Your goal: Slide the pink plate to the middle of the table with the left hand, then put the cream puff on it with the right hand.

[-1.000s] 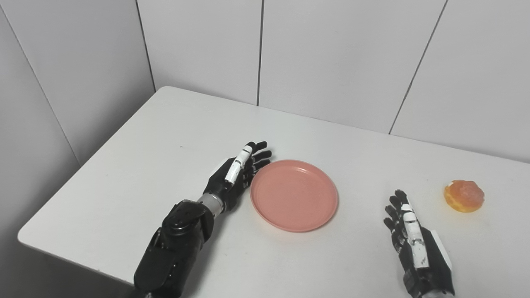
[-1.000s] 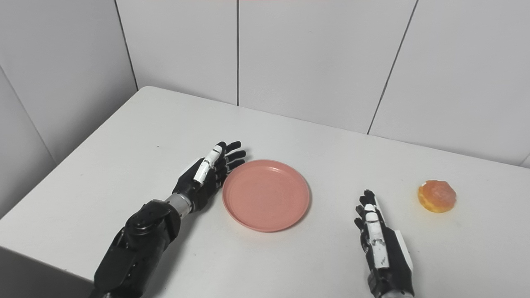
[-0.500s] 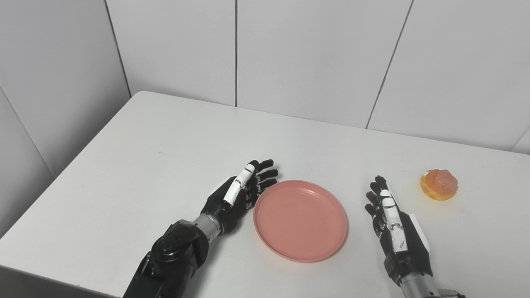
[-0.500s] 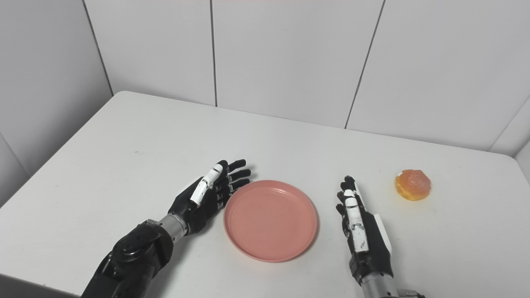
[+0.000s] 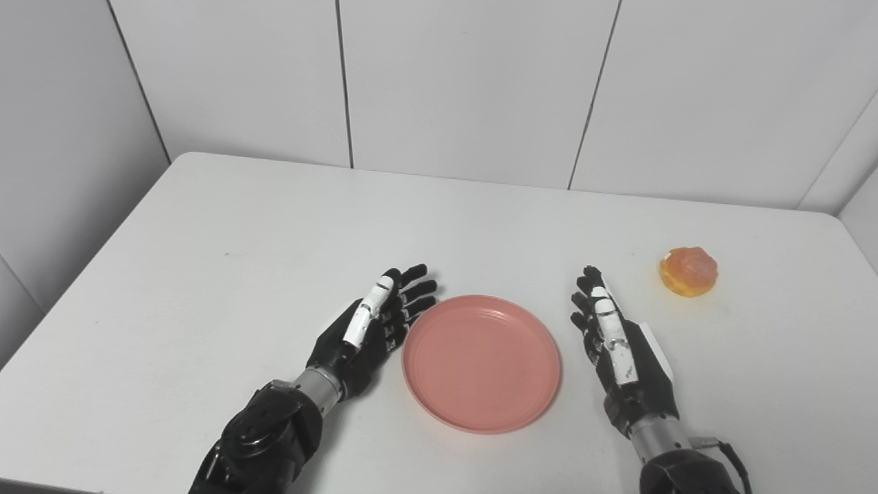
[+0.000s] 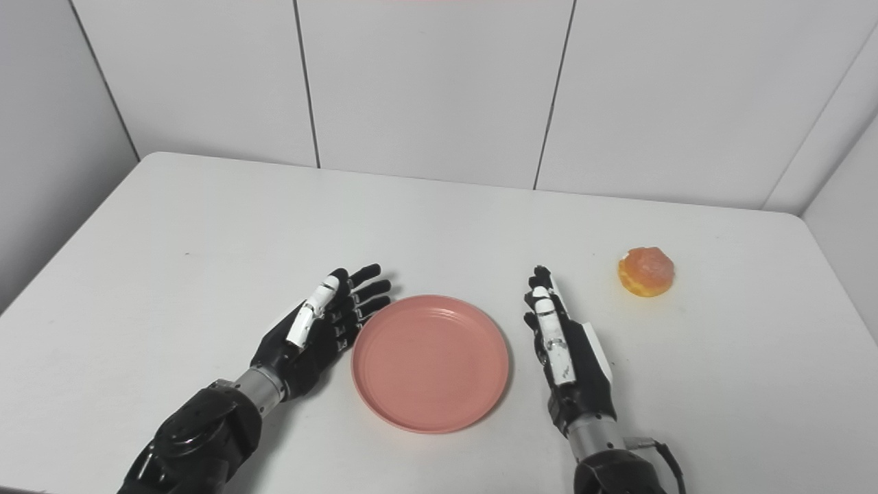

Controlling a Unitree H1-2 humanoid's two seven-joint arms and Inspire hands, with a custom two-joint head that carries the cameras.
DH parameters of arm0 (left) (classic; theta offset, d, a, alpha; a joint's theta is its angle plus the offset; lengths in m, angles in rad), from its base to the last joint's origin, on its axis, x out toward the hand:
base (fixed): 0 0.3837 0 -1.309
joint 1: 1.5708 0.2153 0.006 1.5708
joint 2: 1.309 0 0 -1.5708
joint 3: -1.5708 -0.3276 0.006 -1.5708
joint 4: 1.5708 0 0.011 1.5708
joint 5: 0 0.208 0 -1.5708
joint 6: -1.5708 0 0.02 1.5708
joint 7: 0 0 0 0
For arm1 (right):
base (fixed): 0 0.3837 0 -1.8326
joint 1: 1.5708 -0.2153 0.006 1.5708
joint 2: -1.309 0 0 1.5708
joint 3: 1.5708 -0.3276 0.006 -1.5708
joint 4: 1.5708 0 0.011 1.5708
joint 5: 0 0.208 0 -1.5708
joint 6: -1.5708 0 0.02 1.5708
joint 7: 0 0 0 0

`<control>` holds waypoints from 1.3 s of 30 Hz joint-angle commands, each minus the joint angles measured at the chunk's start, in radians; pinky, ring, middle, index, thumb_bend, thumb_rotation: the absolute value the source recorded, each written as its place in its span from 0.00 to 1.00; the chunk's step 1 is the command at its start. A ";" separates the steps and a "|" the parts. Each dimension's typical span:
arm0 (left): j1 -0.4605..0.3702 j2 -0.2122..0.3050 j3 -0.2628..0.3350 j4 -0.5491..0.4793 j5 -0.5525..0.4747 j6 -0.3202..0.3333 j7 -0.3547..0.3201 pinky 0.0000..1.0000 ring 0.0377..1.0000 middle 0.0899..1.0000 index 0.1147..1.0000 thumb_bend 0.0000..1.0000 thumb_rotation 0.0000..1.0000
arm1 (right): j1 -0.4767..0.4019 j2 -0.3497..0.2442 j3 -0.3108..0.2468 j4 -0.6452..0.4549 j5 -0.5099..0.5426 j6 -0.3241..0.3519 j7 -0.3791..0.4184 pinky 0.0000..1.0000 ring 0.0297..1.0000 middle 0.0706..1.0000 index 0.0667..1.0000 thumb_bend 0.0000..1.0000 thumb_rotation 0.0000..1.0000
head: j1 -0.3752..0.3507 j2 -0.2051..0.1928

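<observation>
Now left hand open, fingers beside pink plate.

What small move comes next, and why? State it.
Probably reach the right robot hand forward and to the right toward the cream puff. The pink plate already lies about mid-table with the left robot hand open at its left rim, while the puff sits untouched on the table, beyond the open right hand.

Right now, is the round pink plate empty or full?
Empty. The round pink plate shows only bare pink inside; the orange cream puff sits apart on the white table.
</observation>
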 commanded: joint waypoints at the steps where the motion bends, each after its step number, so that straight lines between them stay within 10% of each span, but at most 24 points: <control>1: -0.009 -0.012 0.017 -0.023 0.023 -0.020 -0.004 0.94 0.92 0.91 0.88 0.38 1.00 | -0.041 0.003 -0.003 -0.033 0.006 -0.006 0.000 1.00 1.00 1.00 1.00 0.24 1.00 | -0.020 0.002; 16: 0.017 -0.066 0.062 0.012 0.113 -0.073 -0.019 0.93 0.92 0.91 0.89 0.42 1.00 | -0.108 -0.013 -0.034 -0.105 -0.045 -0.024 -0.036 0.95 0.94 0.96 0.96 0.29 0.90 | -0.145 -0.011; 25: 0.024 -0.076 0.076 0.035 0.126 -0.107 -0.042 0.94 0.92 0.91 0.90 0.42 1.00 | -0.195 -0.110 -0.055 -0.140 -0.155 0.010 -0.048 0.87 0.88 0.90 0.89 0.48 0.84 | -0.175 -0.031; 39: 0.020 -0.074 0.116 0.102 0.109 -0.173 -0.095 0.94 0.92 0.91 0.90 0.43 1.00 | -0.312 -0.298 -0.023 -0.070 -0.482 -0.087 -0.074 0.66 0.77 0.79 0.78 0.51 0.77 | -0.231 -0.069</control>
